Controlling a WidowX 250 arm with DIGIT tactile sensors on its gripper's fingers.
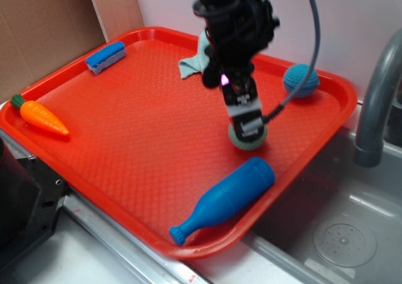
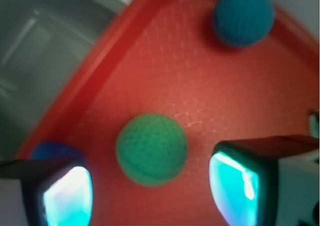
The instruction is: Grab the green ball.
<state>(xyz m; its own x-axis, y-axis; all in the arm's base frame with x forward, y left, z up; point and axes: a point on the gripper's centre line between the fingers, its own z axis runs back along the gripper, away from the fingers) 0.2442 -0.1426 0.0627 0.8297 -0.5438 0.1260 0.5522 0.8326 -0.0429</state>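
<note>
Wrist | hand spread wide, fingers flanking green ball | ball round, no long axis

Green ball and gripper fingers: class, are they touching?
Apart. The wrist view shows red tray on both sides between the green ball and the open gripper fingers.

My gripper hides most of the green ball; wrist view blurred, blue bottle barely showing behind my finger.
</note>
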